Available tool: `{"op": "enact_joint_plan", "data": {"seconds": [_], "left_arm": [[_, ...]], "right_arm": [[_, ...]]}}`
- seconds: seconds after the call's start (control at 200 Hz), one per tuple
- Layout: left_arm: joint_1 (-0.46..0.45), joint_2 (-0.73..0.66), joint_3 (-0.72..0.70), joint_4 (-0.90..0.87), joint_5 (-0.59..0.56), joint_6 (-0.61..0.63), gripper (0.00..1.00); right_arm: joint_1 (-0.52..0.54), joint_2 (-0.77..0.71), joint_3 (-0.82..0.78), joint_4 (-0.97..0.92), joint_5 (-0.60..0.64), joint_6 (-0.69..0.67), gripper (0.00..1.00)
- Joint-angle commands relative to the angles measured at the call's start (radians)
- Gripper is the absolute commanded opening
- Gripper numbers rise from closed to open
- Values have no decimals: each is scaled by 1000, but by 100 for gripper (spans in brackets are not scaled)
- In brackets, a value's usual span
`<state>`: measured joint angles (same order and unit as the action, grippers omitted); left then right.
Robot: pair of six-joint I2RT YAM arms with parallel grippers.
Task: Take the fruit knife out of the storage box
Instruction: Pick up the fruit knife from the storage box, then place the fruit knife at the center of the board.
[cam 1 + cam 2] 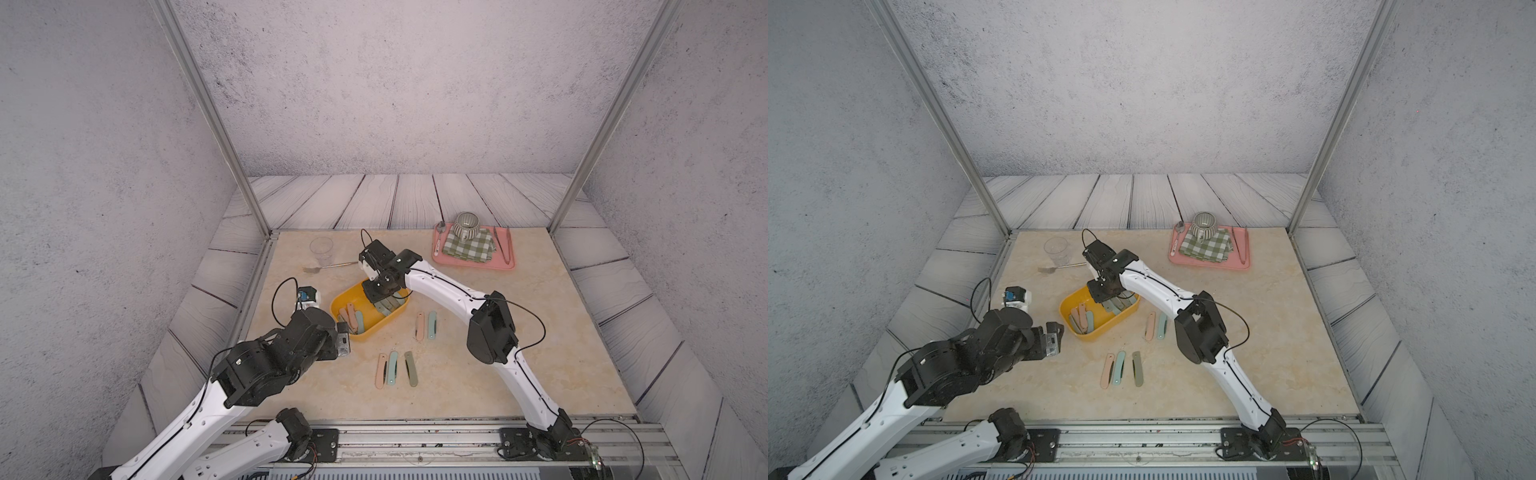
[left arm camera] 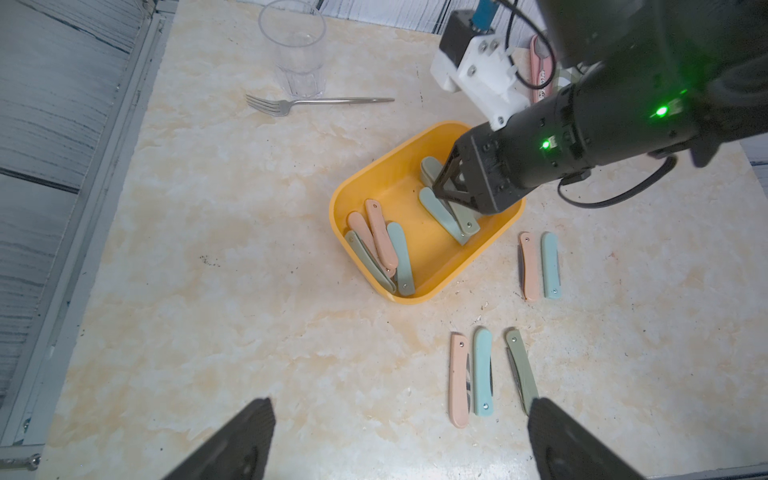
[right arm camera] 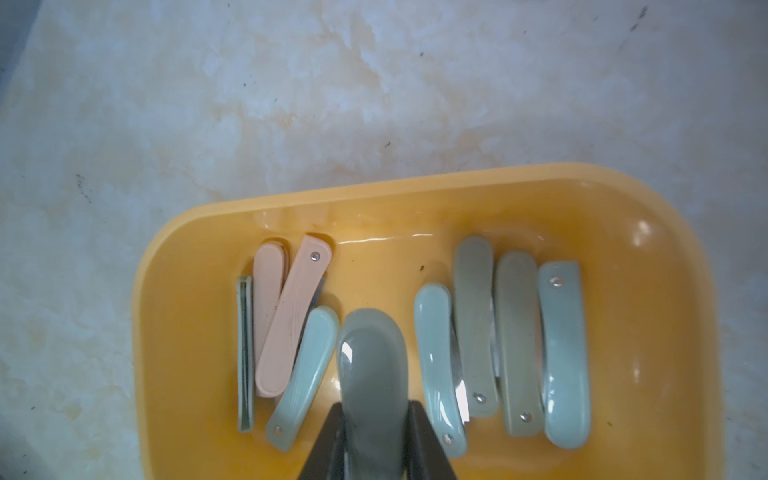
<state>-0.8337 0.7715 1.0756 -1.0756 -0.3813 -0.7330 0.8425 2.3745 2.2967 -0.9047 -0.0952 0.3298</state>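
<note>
Gripping a grey-green knife [image 3: 370, 361], the right claw [image 3: 375, 419] hangs in the box [image 3: 415, 189], other knives [image 3: 515, 340] seemingly below it. Left claw [image 2: 399, 419] gapes wide.

Both top views: even, diffuse overhead light; the surface [image 1: 457, 374] reads bright, shadows soft and short. Wide-angle perspective splays the frame posts [image 1: 210, 112] toward the edges. Right wrist view: cool cast, white glare streaks on the storage box [image 3: 374, 239] wall, the nearest fruit knife [image 3: 372, 374] slightly soft. Left wrist view: sharp, with green indicator lights [image 2: 660, 111] flaring
</note>
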Motion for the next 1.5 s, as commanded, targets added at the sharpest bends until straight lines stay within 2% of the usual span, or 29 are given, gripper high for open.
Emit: {"op": "enact_joint_plan", "data": {"seconds": [0.0,0.215,0.41,0.716,0.841,1.101,1.496], "left_arm": [[9,16,28,-4,-10,27,99],[15,50,44,11,8,48,99],[23,78,49,29,30,60,99],[28,129,44,74,76,67,99],[29,147,40,87,96,63,99],[28,171,35,111,114,58,99],[29,205,51,123,122,72,99]], "right_arm": [[-33,-131,-37,-19,0,34,16],[-90,-280,-235,-16,11,74,17],[-148,-425,-521,39,54,111,18],[-229,-498,-826,145,89,168,18],[-244,-500,-896,185,120,195,18],[-266,-495,-986,250,98,247,20],[-284,-451,-1003,271,114,236,23]]}}
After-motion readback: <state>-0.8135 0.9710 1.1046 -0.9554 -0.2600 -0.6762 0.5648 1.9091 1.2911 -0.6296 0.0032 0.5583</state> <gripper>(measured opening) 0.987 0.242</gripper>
